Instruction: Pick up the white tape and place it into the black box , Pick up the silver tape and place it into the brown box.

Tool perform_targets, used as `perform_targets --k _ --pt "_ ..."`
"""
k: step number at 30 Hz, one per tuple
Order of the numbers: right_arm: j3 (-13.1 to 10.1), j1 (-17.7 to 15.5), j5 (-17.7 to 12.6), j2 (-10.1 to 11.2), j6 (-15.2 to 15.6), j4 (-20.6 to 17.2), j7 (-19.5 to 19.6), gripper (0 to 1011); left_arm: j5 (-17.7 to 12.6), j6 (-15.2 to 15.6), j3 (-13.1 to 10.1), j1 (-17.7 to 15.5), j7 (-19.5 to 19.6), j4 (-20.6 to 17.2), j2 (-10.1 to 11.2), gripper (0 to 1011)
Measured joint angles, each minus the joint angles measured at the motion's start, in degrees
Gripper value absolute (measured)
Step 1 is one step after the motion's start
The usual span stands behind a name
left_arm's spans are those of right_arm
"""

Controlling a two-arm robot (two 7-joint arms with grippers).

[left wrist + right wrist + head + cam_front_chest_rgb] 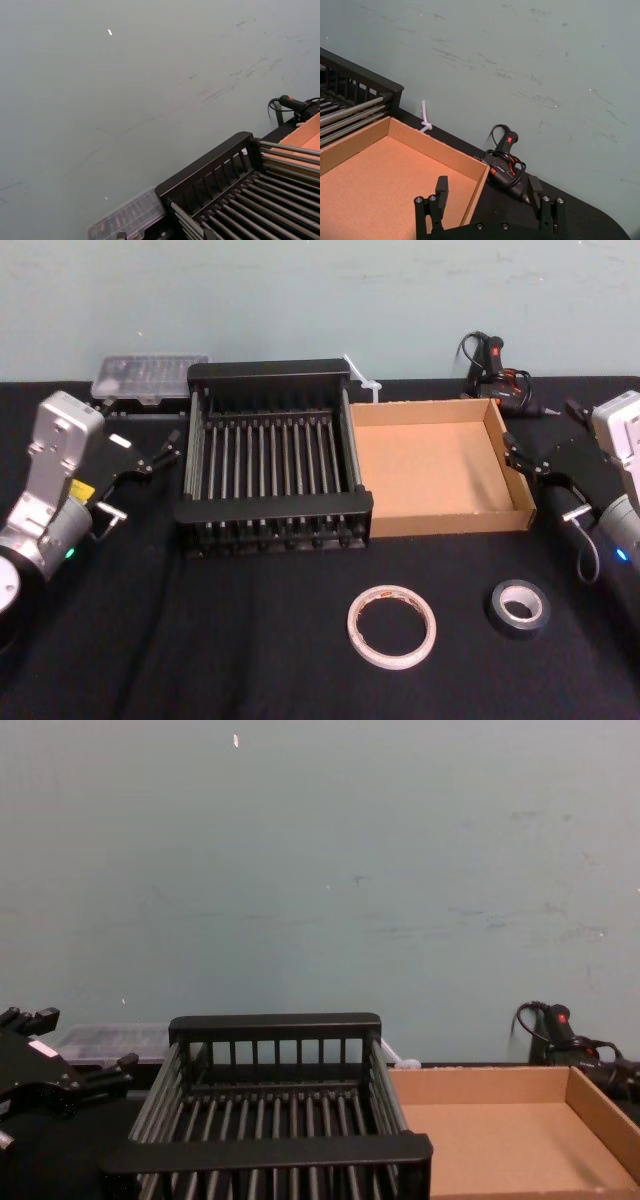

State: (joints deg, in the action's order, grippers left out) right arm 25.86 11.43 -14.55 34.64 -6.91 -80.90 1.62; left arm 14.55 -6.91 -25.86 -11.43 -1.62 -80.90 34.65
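Black box (272, 450) mid-frame and brown box (435, 465) just right of it sit empty, left gripper (163, 452) and right gripper (515, 455) flank them with fingers spread, and white tape (392, 626) and silver tape (519, 607) lie close together lower right, so I'd say it's easy to mix up the boxes or shove the thin white ring away mid-pinch.

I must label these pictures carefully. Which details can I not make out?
- Red marks on the white tape: too small to read, head view.
- Contents of the clear plastic case: too small to tell, partly behind the black box, head view.
- Left gripper: cut by the left edge, chest view.
- Black corded tool: base behind the brown box wall, chest view.
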Motion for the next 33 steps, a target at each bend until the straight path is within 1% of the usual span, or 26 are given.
perform_targets --k 33 --pt "0.0 0.0 0.0 0.0 0.0 0.0 0.0 1002 0.0 0.0 0.0 0.0 0.0 0.0 0.0 1002"
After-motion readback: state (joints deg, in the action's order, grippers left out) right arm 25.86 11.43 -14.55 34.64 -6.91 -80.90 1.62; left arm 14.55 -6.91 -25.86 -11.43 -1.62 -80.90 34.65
